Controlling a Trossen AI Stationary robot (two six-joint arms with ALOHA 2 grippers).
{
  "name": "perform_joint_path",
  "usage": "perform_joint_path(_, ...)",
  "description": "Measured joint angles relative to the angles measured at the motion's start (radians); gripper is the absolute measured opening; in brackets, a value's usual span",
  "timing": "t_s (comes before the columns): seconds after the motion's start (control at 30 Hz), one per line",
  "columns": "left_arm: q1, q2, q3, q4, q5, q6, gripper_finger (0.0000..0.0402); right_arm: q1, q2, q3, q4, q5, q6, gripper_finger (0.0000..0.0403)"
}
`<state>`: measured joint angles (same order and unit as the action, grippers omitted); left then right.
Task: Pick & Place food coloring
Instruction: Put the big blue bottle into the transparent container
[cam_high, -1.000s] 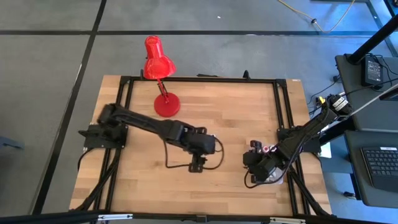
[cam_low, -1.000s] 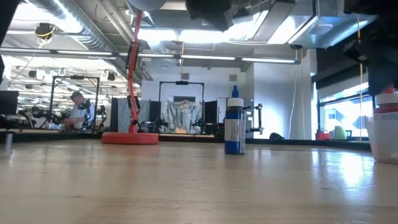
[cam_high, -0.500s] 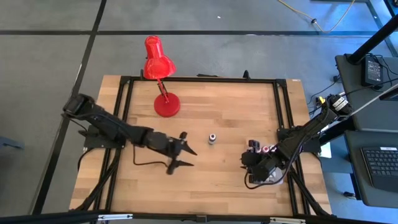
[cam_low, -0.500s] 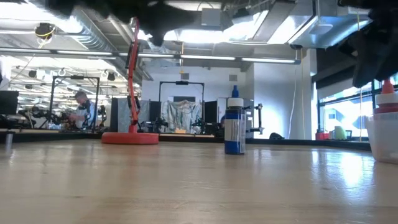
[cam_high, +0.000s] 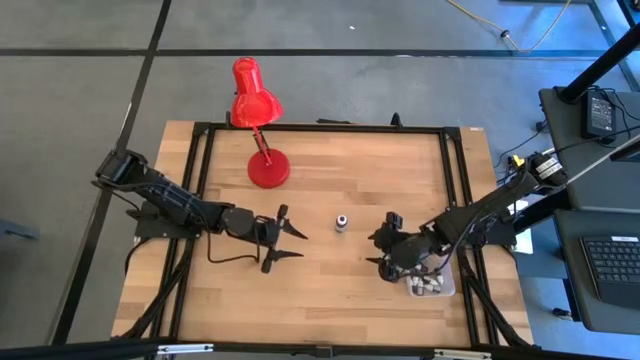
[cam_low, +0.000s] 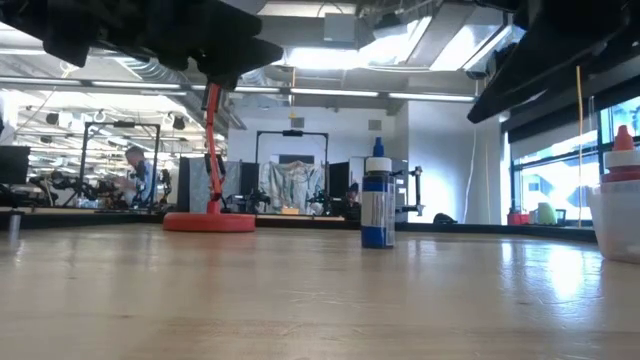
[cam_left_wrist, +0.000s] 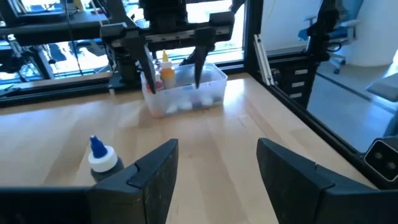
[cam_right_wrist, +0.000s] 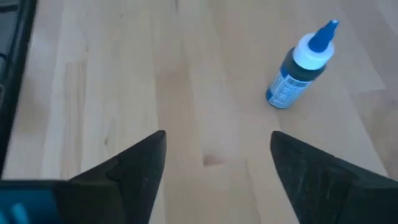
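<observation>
One food coloring bottle (cam_high: 342, 221), blue with a white cap and blue tip, stands upright on its base on the wooden table (cam_high: 330, 290), also in the low view (cam_low: 376, 205). My left gripper (cam_high: 300, 243) hangs open to the bottle's left, pointing level toward it; the bottle (cam_left_wrist: 102, 158) lies off to one side of its fingers. My right gripper (cam_high: 374, 250) is open to the bottle's right, slanting down, with the bottle (cam_right_wrist: 298, 68) ahead of it. More food coloring bottles lie in a clear tub (cam_high: 430, 284).
A red desk lamp (cam_high: 262, 150) stands at the table's far side, left of centre. The clear tub (cam_left_wrist: 186, 93) sits near the right edge, behind my right gripper (cam_left_wrist: 174, 65). Bare wood lies between the two grippers and toward the near edge. A black frame (cam_high: 450, 170) rims the table.
My left gripper has drawn back from above the bottle toward the table's left edge, sunk lower, and tipped from pointing down to nearly level. The bottle stays standing where it was. My right gripper has swung from over the tub toward the bottle, leaving the tub partly uncovered.
</observation>
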<state>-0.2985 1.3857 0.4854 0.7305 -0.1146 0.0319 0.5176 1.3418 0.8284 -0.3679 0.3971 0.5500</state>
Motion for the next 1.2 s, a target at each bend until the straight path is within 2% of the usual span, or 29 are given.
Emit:
perform_joint_path(0.13,0.0,0.001,0.0,-0.002,-0.003,0.0,0.0216,-0.005,0.0,0.0,-0.005,0.0,-0.036,0.0306)
perform_joint_path(0.3,0.0,0.001,0.0,-0.004,-0.003,0.0,0.0215,-0.019,0.0,0.0,-0.01,0.062,-0.158,0.0308)
perform_joint_path(0.57,0.0,0.002,0.0,-0.004,-0.003,0.0,0.0216,-0.124,0.0,0.0,0.018,0.133,-0.328,0.0308)
perform_joint_path(0.63,0.0,0.002,0.0,-0.004,-0.003,0.0,0.0215,-0.154,0.0,0.0,0.023,0.112,-0.338,0.0308)
perform_joint_path(0.87,0.0,0.002,0.0,-0.005,-0.005,0.035,0.0216,-0.228,0.0,0.0,0.071,-0.062,-0.364,0.0308)
perform_joint_path(1.2,0.0,0.002,0.0,-0.005,-0.005,0.061,0.0216,-0.318,0.0,0.0,0.155,-0.077,-0.478,0.0308)
